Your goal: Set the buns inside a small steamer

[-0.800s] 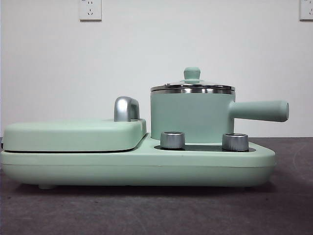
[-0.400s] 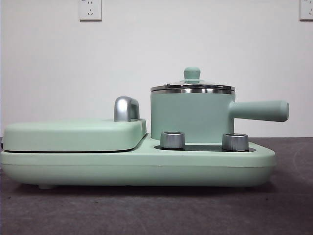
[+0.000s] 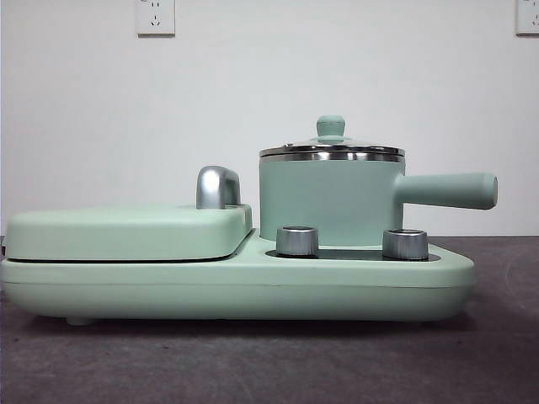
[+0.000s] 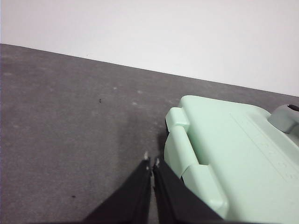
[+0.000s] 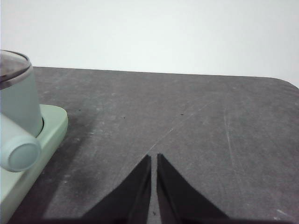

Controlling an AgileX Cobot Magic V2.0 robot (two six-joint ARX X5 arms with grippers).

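The small steamer [image 3: 330, 200], a mint-green pot with a steel rim, a straight side handle [image 3: 446, 190] and a glass lid with a green knob [image 3: 330, 127], stands with its lid on at the right of a mint-green cooker base [image 3: 236, 282]. The buns are out of view in every frame. My left gripper [image 4: 151, 163] is shut and empty, hovering over the grey table just beside the grill plate's hinged edge [image 4: 187, 154]. My right gripper [image 5: 153, 158] is shut and empty above bare table, off to the side of the steamer [image 5: 16, 93] and its handle end [image 5: 19, 156].
A flat hinged grill plate [image 3: 126, 231] with a chrome handle [image 3: 217, 187] fills the left of the base. Two steel knobs [image 3: 296, 240] [image 3: 405, 243] sit below the pot. A white wall with sockets [image 3: 156, 17] stands behind. The table edge [image 5: 280, 81] curves off past the right gripper.
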